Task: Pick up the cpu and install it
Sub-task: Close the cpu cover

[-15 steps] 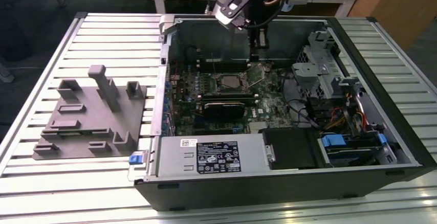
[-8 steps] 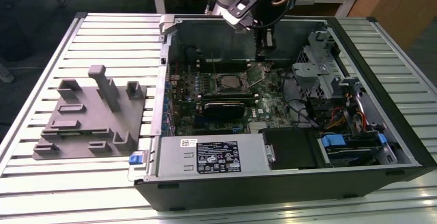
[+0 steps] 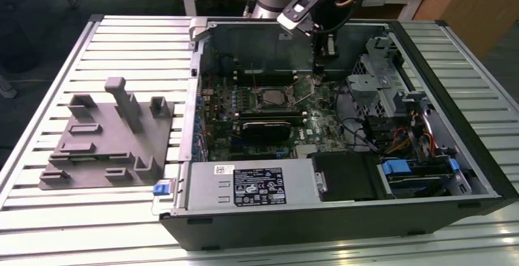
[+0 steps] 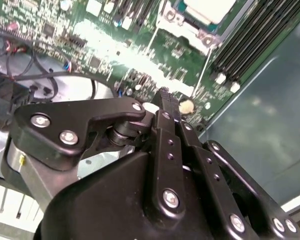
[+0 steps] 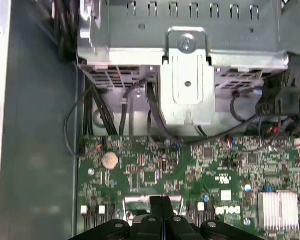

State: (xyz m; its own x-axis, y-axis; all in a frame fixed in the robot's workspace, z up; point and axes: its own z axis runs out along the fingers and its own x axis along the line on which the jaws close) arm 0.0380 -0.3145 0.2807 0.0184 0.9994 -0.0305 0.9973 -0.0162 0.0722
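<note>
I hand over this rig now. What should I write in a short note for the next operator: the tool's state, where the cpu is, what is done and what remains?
State of the tool: fingers together, nothing seen between them. It hangs low over the motherboard inside the open computer case, a little aside from the socket.
Place of the cpu: it lies in the socket, silvery-white top up, as seen in the second wrist view.
Done: the cpu appears to sit in its place, free of the tool.
Left: the pictures do not show whether the socket's frame is locked down; check it.
</note>
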